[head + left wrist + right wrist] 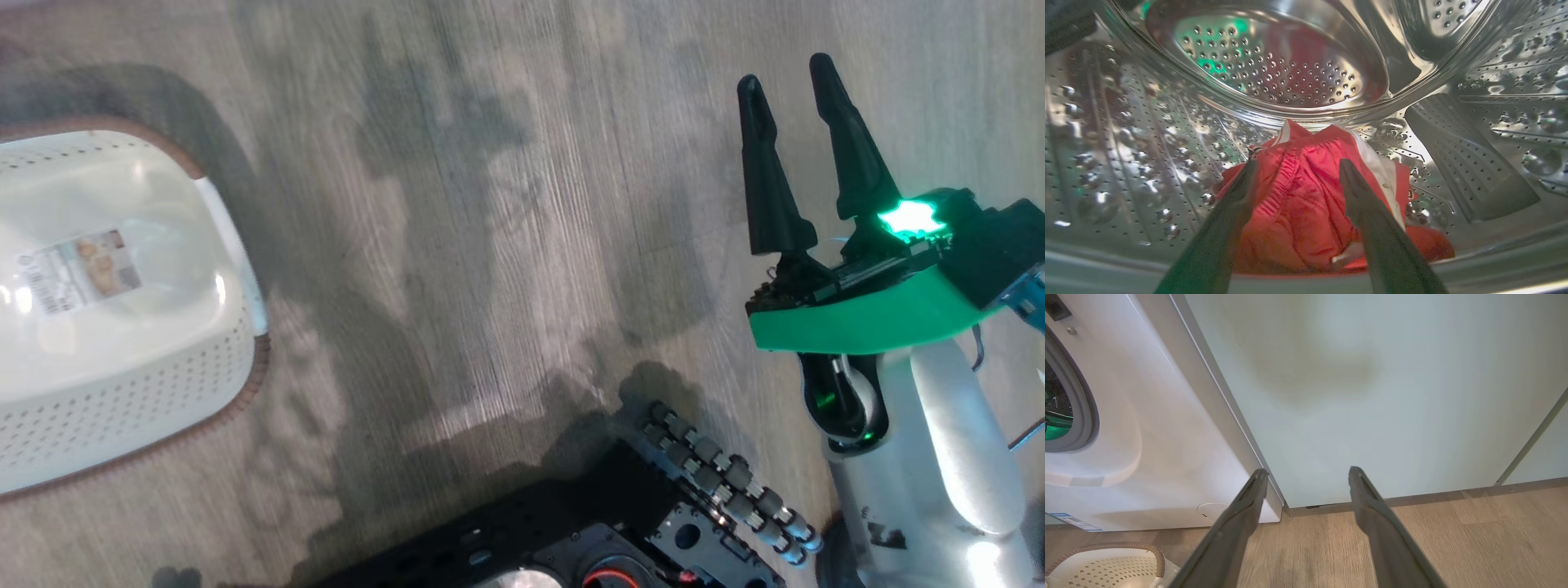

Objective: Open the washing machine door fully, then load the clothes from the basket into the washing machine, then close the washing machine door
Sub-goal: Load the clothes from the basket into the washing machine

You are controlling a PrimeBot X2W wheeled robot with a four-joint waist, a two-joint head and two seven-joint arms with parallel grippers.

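Red clothes (1298,212) rest in the washing machine (1290,61), left gripper (1299,161) spread open over them, apparently gripping nothing. Open too, the right gripper (785,73) hangs clear of the empty basket (122,408) at left.

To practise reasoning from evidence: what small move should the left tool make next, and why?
Probably draw the left tool straight back out of the drum. It stands open over the clothes, which lie on the drum floor, and the basket shows a bare bottom, so loading looks done.
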